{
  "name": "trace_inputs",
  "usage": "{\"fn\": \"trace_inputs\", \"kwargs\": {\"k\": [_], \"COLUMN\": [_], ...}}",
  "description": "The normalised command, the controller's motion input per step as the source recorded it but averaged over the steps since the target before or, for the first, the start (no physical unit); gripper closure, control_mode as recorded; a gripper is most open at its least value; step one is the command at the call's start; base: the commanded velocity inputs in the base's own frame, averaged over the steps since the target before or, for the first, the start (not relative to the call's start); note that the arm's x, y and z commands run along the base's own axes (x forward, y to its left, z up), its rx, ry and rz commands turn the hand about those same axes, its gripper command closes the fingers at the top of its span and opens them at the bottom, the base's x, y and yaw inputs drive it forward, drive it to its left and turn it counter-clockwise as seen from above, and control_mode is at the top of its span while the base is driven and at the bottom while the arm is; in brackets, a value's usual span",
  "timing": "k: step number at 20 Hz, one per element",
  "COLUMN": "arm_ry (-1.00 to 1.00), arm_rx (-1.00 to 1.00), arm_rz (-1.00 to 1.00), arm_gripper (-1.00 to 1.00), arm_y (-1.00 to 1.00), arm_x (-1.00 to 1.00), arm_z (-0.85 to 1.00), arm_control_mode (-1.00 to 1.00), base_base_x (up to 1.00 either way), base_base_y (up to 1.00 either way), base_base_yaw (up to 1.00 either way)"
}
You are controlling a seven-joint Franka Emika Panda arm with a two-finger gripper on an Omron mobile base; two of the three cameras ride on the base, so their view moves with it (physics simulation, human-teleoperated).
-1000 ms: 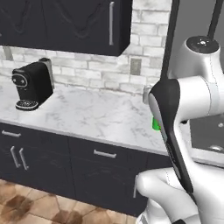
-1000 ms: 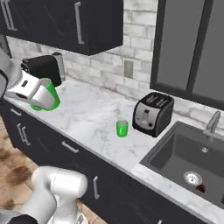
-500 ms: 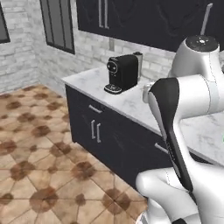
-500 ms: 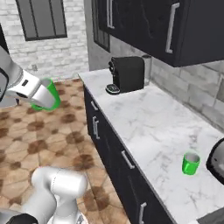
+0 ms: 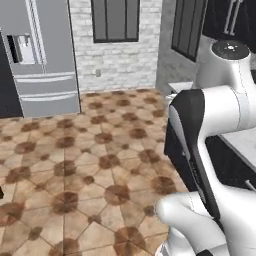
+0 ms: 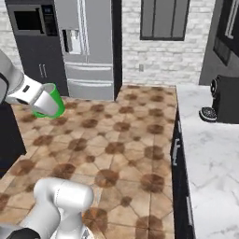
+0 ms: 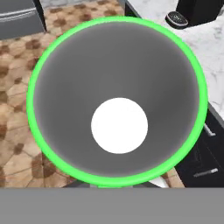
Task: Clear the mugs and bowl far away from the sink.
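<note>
Left base view: white arm [image 5: 210,135] rising at lower right, in front of a dark cabinet run [image 5: 225,160] with a pale marble top. Tiled brown floor [image 5: 85,165] ahead; steel fridge [image 5: 42,55] at upper left beside a white brick wall with a dark window [image 5: 114,20]. No legible writing on the fridge dispenser panel.

Right base view: green mug [image 6: 49,100] carried in the air at left, above the floor, well apart from the marble counter [image 6: 210,154] at right. Gripper [image 6: 41,99] closed on the mug, fingers hidden behind it. Black coffee machine [image 6: 227,99] standing on the counter's far end; no brand mark readable. Built-in oven [image 6: 29,19] left of the fridge.

Hand view: looking straight into the mug [image 7: 117,100], bright green rim, grey inside, white round spot at its bottom. Coffee machine drip tray [image 7: 176,18] at upper right on the marble.
</note>
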Motion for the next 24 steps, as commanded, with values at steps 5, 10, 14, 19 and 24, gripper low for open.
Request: {"fn": "trace_inputs", "kwargs": {"k": [5,10,14,19,24], "arm_ry": [0.0,0.0,0.0,0.0,0.0], "arm_rx": [0.0,0.0,0.0,0.0,0.0], "arm_rz": [0.0,0.0,0.0,0.0,0.0], "arm_gripper": [1.0,1.0,1.0,1.0,1.0], "arm_y": [0.0,0.0,0.0,0.0,0.0], "arm_x": [0.0,0.0,0.0,0.0,0.0], "arm_z": [0.0,0.0,0.0,0.0,0.0], "arm_control_mode": [1.0,1.0,1.0,1.0,1.0], "base_base_x": [0.0,0.15,0.56,0.62,0.83], "base_base_y": [0.04,0.0,-0.2,-0.59,-0.74], "base_base_yaw": [0.84,0.77,0.71,0.61,0.49]}}
